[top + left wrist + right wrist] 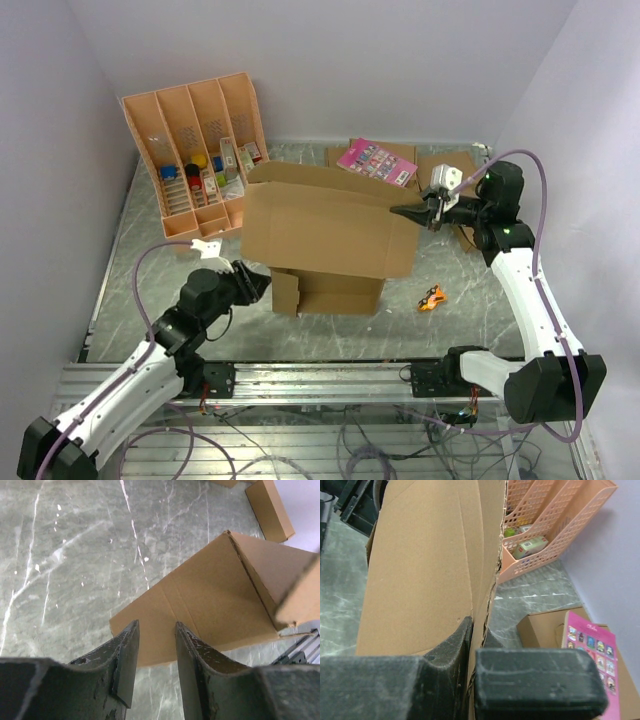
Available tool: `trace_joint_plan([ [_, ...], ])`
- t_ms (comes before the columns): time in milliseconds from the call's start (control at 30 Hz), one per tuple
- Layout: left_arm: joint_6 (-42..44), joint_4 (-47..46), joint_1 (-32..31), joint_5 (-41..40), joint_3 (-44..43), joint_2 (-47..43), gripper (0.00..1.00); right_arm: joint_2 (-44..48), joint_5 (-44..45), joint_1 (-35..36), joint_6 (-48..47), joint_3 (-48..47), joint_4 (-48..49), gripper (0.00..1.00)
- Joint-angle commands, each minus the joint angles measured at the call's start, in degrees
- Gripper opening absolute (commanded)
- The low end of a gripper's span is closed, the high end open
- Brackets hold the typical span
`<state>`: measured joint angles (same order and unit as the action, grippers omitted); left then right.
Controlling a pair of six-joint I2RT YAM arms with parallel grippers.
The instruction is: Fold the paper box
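The paper box [325, 230] is a large brown cardboard piece in the table's middle, its big panel raised and lower flaps [330, 293] on the table. My right gripper [408, 213] is shut on the panel's right edge and holds it up; in the right wrist view the cardboard [430, 570] is pinched between the fingers [455, 645]. My left gripper [262, 281] is open and empty, just left of the lower flap. In the left wrist view its fingers [127, 650] frame the flap [200, 610] lying beyond them, apart from it.
An orange-tan compartment tray [197, 150] with small items stands at the back left. Smaller brown boxes [440, 170] and a pink card [377, 161] lie at the back right. A small orange object [432, 298] lies on the table right of the box.
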<state>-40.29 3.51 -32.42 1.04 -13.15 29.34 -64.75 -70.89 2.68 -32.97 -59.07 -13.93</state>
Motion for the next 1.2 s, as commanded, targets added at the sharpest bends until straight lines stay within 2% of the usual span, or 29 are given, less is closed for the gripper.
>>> trace_joint_plan([
  [0,-1.11,-11.90,-0.97,0.98,1.02,6.25,0.47,-0.01,2.42,0.28,-3.09,0.49,2.95,0.00],
  [167,0.97,-24.89,-0.97,1.04,-1.50,20.24,0.47,0.66,2.88,0.26,-5.94,1.41,6.37,0.00],
  [300,3.14,-31.37,-0.87,1.04,-4.37,29.66,0.47,0.71,2.56,0.17,-7.84,3.28,8.76,0.00],
  [533,8.85,-37.18,-0.73,-0.07,-8.67,37.08,0.50,0.34,1.01,0.13,-6.95,4.28,13.87,0.00],
  [667,9.70,-39.66,-0.01,3.46,-10.30,40.97,0.51,0.76,0.97,-0.02,-1.09,5.71,19.99,0.00],
  [833,9.43,-41.87,1.40,5.67,-9.59,42.80,0.53,1.87,-0.03,-1.27,7.07,7.62,27.40,0.00],
  [933,8.37,-44.29,4.68,9.66,-8.37,41.83,0.53,2.24,-0.17,-1.58,10.45,7.90,31.74,0.00],
  [1033,6.40,-45.44,9.17,15.09,-8.00,37.18,0.57,1.62,-0.45,-2.30,8.81,6.34,32.09,0.00],
  [1167,7.42,-39.96,15.08,19.63,-11.29,30.77,0.67,-0.12,-1.12,-4.21,4.58,4.50,36.74,0.00],
])
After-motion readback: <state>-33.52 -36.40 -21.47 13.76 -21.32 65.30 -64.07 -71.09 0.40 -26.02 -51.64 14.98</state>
